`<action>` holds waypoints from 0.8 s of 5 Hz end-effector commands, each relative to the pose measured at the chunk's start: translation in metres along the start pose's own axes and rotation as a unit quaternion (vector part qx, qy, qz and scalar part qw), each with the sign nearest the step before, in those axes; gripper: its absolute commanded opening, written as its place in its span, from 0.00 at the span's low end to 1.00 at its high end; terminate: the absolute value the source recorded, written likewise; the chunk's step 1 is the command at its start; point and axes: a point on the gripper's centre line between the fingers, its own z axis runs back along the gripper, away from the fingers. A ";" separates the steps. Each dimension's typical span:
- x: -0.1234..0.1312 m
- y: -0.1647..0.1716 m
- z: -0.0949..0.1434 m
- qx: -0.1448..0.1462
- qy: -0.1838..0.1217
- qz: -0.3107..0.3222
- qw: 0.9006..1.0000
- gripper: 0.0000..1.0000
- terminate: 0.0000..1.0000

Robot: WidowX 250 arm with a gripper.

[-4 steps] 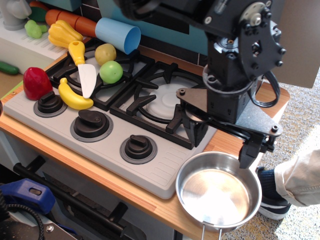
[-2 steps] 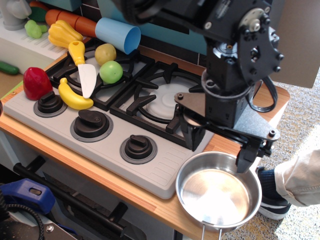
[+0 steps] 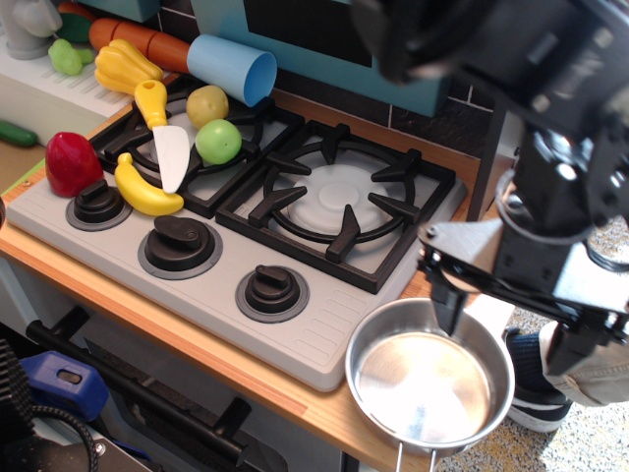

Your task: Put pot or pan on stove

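The shiny steel pan [image 3: 429, 382] sits on the wooden counter at the front right, just off the right corner of the grey stove [image 3: 313, 344]. Its thin wire handle points toward the front edge. My gripper [image 3: 508, 329] hangs over the pan's far right side with its jaws spread wide and nothing between them. The left fingertip [image 3: 448, 313] is at the pan's far rim. The right fingertip [image 3: 568, 352] is beyond the pan's right rim, off the counter. The arm looks motion-blurred.
The right burner grate [image 3: 339, 202] lies behind and left of the pan. The left burner holds a toy knife [image 3: 165, 138], banana [image 3: 145, 189], green ball [image 3: 218, 141] and yellow ball [image 3: 207, 103]. A blue cup [image 3: 232, 67] lies behind. A person's shoe [image 3: 536, 388] is at the right.
The arm has swung to the right, away from the stove's right burner. The gripper now hangs over the pan's right side instead of its far rim. The pan has not moved.
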 end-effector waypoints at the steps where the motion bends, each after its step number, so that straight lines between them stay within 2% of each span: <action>1: -0.001 -0.019 -0.006 0.000 -0.028 0.015 1.000 1.00 0.00; 4: -0.008 -0.008 -0.031 -0.010 -0.035 0.013 0.999 1.00 0.00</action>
